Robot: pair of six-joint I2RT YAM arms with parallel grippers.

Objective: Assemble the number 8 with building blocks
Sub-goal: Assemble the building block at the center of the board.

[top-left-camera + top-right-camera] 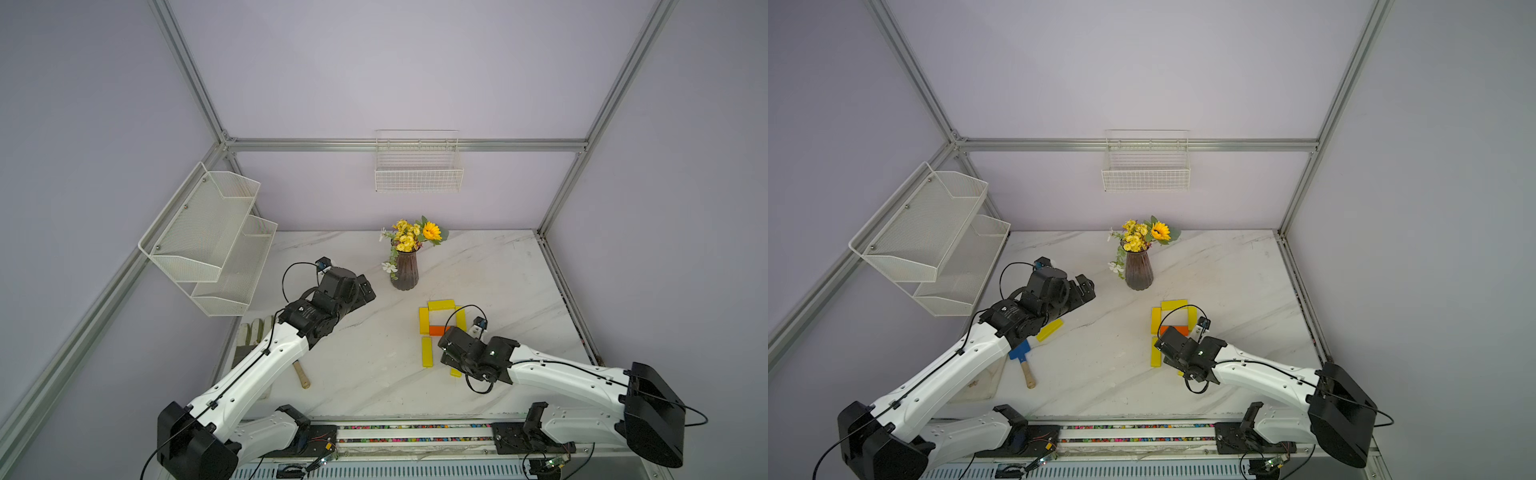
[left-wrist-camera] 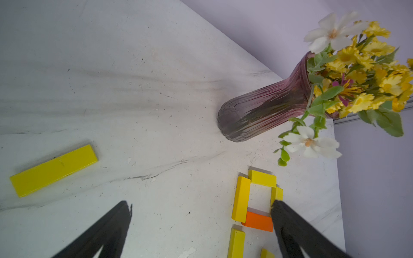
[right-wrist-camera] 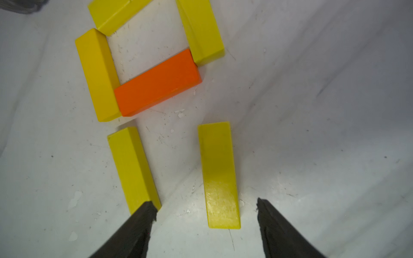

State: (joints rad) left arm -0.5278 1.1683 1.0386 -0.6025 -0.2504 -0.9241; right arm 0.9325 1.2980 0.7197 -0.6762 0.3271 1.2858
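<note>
The number 8 stands partly built at the table's right in both top views: a yellow top bar [image 1: 441, 305], two yellow upper sides [image 1: 423, 321] and an orange middle bar [image 1: 436, 330]. Below it lie a lower-left yellow bar [image 3: 131, 169] and a flat lower-right yellow bar [image 3: 220, 176]. My right gripper [image 3: 205, 206] is open, its fingers straddling the near end of that lower-right bar with a gap on each side. My left gripper [image 2: 200, 207] hangs wide open and empty over bare table. A loose yellow block [image 2: 53, 170] lies to its side.
A purple vase of flowers [image 1: 404, 270] stands behind the figure. A blue trowel [image 1: 1019, 352] with a wooden handle lies under the left arm, beside the loose block [image 1: 1049, 330]. A small slatted wooden piece lies at the left edge. Wire baskets [image 1: 419, 174] hang on the walls.
</note>
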